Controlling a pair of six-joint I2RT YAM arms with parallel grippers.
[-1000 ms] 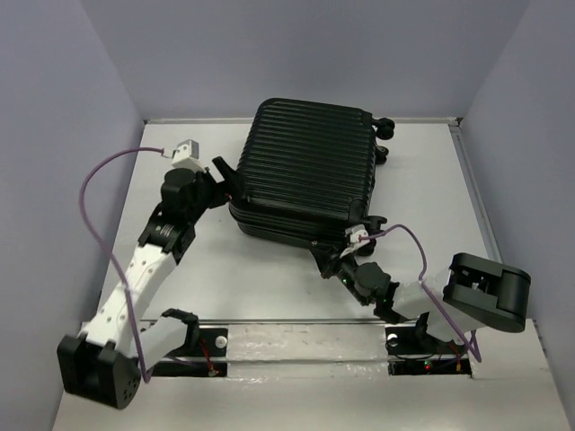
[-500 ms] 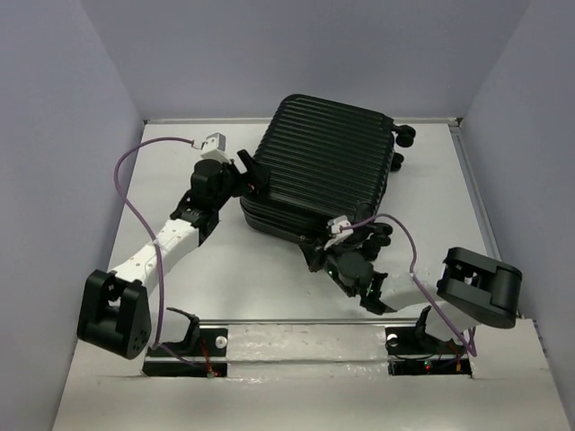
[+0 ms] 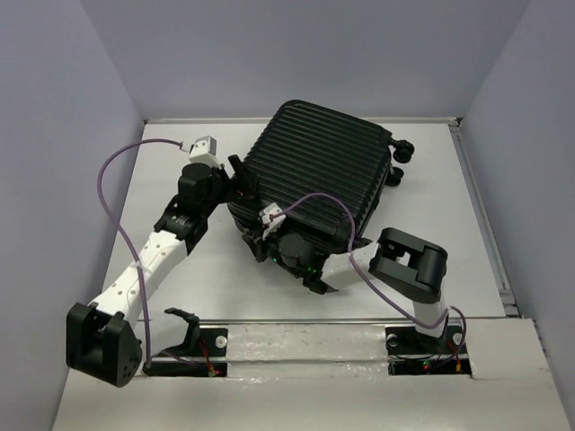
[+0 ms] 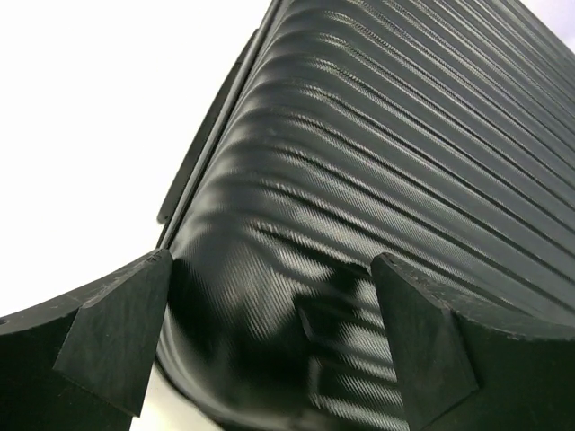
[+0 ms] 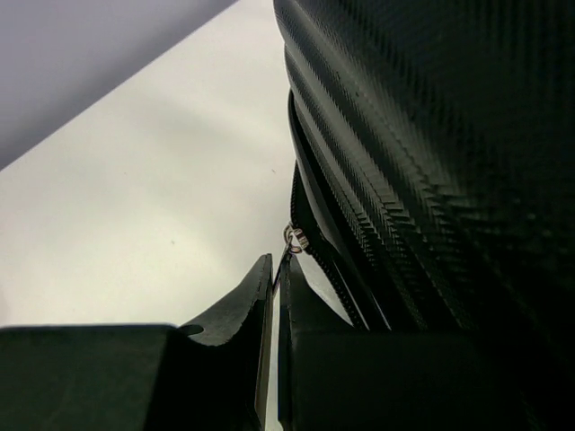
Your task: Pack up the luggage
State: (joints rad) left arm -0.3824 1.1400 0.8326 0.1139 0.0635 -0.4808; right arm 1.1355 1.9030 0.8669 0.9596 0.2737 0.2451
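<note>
Now the luggage [image 3: 314,184] lies closed near the back of the table [image 3: 449,233], turned askew. Your right gripper [image 5: 275,296] is pinched together on the zipper pull [image 5: 293,239] at the near-left corner, so draw it along the seam (not away from it). Keep the left gripper [image 4: 269,341], fingers spread apart, bracing the shell.
</note>
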